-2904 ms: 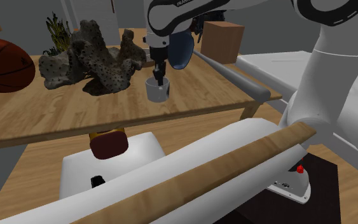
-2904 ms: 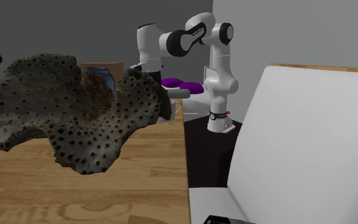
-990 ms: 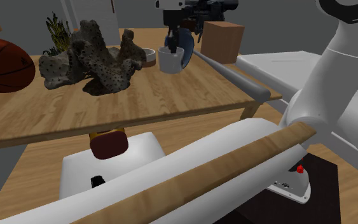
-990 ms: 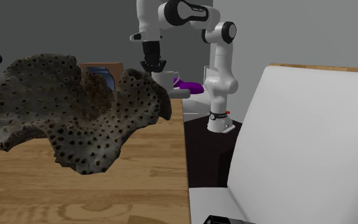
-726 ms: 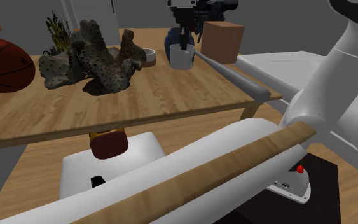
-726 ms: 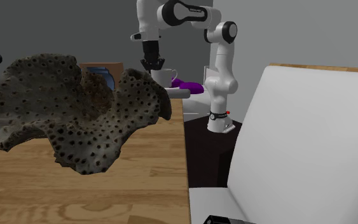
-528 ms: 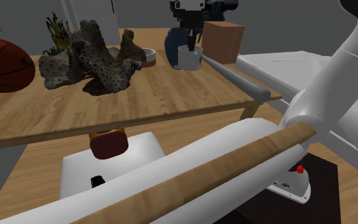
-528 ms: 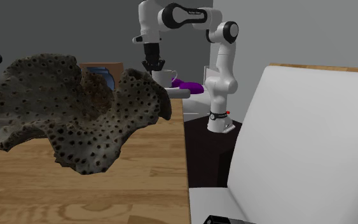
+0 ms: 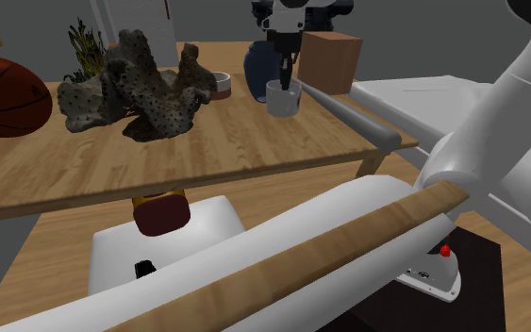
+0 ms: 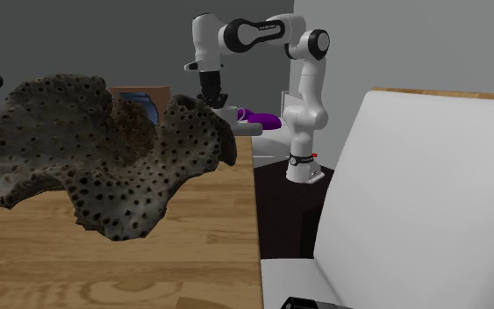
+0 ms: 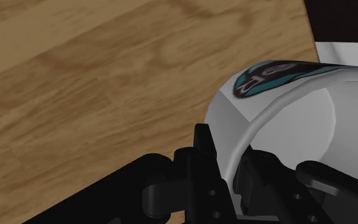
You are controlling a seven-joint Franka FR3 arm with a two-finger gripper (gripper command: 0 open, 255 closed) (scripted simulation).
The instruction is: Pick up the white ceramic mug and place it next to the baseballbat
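Tool [image 9: 285, 77] clamps the mug [image 9: 282, 99] wall, 1 finger inside; mug upright, just beside bat [image 9: 348, 115] on surface [image 9: 207, 151].

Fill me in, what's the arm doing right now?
The gripper is shut on the white mug's rim, one finger inside and one outside. It holds the mug upright at the far end of the wooden table, right beside the grey bat. Whether the mug already rests on the table, I can't tell.
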